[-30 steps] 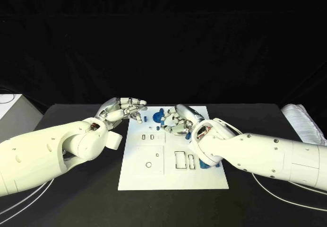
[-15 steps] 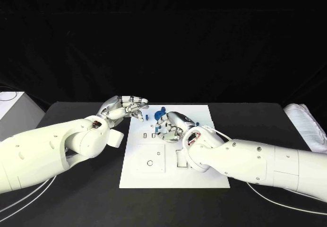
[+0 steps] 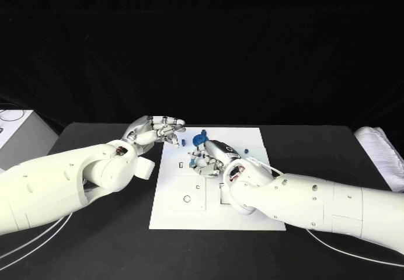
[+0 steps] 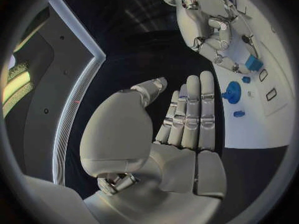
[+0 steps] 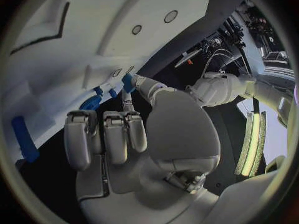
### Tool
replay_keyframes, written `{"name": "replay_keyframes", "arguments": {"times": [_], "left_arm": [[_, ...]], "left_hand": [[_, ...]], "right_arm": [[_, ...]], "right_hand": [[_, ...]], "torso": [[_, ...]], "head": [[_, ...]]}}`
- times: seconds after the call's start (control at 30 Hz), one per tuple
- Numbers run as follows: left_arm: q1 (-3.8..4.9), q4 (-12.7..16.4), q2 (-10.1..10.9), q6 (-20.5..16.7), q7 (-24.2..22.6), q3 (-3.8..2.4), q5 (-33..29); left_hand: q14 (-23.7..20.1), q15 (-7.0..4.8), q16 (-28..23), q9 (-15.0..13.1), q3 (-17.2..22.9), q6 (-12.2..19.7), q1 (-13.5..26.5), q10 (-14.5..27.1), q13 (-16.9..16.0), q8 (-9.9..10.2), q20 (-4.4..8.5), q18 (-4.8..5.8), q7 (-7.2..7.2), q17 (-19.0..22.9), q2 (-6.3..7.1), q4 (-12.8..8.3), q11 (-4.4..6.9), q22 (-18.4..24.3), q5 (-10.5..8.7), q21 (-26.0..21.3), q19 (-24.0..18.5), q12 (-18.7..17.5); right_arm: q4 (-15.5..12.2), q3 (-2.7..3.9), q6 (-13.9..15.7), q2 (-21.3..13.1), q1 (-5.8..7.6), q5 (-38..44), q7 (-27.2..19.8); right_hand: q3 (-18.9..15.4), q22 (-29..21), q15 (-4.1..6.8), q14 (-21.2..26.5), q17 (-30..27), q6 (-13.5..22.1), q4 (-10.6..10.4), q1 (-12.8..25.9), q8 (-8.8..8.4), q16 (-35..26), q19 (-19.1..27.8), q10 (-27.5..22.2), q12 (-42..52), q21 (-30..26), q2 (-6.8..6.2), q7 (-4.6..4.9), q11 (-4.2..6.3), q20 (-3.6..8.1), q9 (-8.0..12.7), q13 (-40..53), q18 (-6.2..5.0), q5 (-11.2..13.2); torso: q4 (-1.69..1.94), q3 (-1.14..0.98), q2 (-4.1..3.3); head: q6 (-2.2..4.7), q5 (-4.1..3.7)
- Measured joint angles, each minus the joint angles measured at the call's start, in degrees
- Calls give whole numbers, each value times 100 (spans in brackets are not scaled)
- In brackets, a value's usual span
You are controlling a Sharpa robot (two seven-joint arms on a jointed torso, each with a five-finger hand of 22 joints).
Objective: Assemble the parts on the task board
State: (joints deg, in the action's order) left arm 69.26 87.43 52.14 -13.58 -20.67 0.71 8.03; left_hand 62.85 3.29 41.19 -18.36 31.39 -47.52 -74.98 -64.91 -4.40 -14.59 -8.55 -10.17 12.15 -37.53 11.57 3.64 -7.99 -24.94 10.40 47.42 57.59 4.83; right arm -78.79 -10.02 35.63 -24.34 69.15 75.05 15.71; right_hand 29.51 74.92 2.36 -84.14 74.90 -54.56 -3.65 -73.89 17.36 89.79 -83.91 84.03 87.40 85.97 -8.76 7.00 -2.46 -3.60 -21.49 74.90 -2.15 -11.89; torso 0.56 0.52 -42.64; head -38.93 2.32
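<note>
The white task board [image 3: 253,219] lies in the middle of the table, with several cut-out slots in it. A round blue part [image 3: 199,140] stands near its far edge, also seen as the round blue part [image 4: 232,91] with smaller blue pieces [image 4: 239,113] beside it. My right hand [image 3: 211,156] hovers over the board's far middle with its fingers curled, pinching a small blue block [image 5: 127,81], the same block [image 4: 253,62] seen at its fingertips from the other wrist. My left hand [image 3: 158,129] hangs at the board's far left corner, fingers straight and apart from the thumb [image 4: 149,87], holding nothing.
A long blue piece [image 5: 22,139] lies on the board behind my right hand. A white box [image 3: 13,125] stands at the table's left edge and a pale stack [image 3: 383,149] at its right edge. My right forearm [image 3: 320,201] covers the board's right side.
My right hand has moved left and nearer over the board, its forearm swinging across the board's right side. My left hand has stayed at the far left corner.
</note>
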Motion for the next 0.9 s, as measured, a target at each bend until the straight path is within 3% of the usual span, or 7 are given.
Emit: {"name": "replay_keyframes", "arguments": {"times": [0.07, 0.9], "left_arm": [[0, 0, 0, 0, 0, 0, 0], [0, -5, -10, 2, 2, 0, -4]], "left_hand": [[0, 0, 0, 0, 0, 0, 0, 0, 0, 0, 0, 0, 0, 0, 0, 0, 0, 0, 0, 0, 0, 0], [0, 0, 0, 2, 0, 0, 0, 0, 1, 0, 1, 0, 0, 0, 0, 0, 0, 0, 0, 0, 1, 0]], "right_arm": [[38, -1, -5, 8, -8, 18, 3], [254, -20, -272, 70, -21, 174, 127]], "right_hand": [[0, 0, 0, 0, 0, 1, 0, 1, -9, 0, 0, 0, 0, -22, -1, 0, 0, 0, -70, 0, 0, 0], [-1, 0, -22, 22, 3, 39, 1, 52, 14, 0, 0, 0, 0, -22, -53, 2, 0, 0, -75, 0, 0, 3]], "torso": [[-3, -1, 0], [-13, -7, -3]], "head": [[-5, 10], [-55, 2]]}}
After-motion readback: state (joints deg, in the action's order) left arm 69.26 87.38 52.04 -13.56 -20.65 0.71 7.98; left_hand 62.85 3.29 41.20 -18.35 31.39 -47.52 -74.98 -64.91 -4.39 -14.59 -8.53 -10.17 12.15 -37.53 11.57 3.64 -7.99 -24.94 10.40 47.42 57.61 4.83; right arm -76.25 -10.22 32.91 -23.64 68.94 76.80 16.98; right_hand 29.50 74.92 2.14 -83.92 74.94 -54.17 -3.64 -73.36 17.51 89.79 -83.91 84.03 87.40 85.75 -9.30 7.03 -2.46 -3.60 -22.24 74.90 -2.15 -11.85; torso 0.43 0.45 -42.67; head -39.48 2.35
